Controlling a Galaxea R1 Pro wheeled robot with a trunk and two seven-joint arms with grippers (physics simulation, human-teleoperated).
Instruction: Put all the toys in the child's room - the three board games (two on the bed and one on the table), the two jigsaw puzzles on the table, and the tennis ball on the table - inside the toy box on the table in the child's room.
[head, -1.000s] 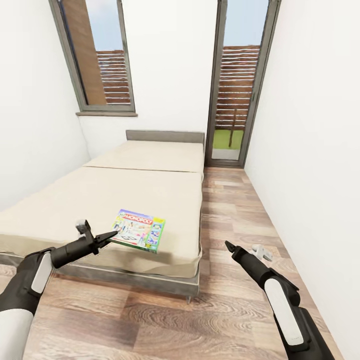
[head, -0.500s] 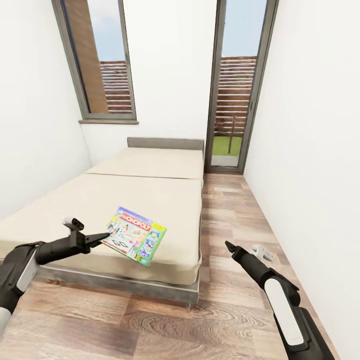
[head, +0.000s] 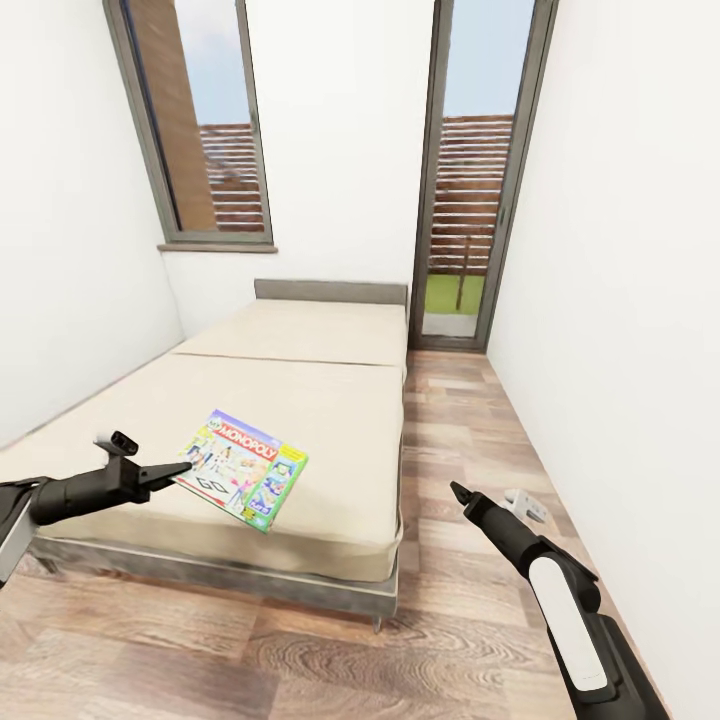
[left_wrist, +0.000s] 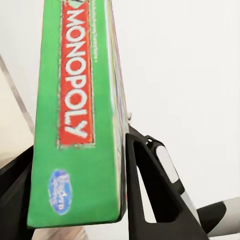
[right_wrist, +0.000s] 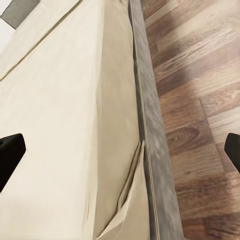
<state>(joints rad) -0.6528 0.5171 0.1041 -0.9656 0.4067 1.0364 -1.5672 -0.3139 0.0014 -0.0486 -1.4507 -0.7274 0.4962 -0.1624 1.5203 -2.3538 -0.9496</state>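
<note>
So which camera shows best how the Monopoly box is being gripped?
The left wrist view: the Monopoly box stands edge-on between the left gripper fingers, which press both faces. The head view shows the box cover, held by one corner above the bed. The right wrist view looks at the bed edge and floor.

free: wood floor (head: 460, 420) strip | blocked: bed (head: 300, 400) one side, wall (head: 620, 300) other
</note>
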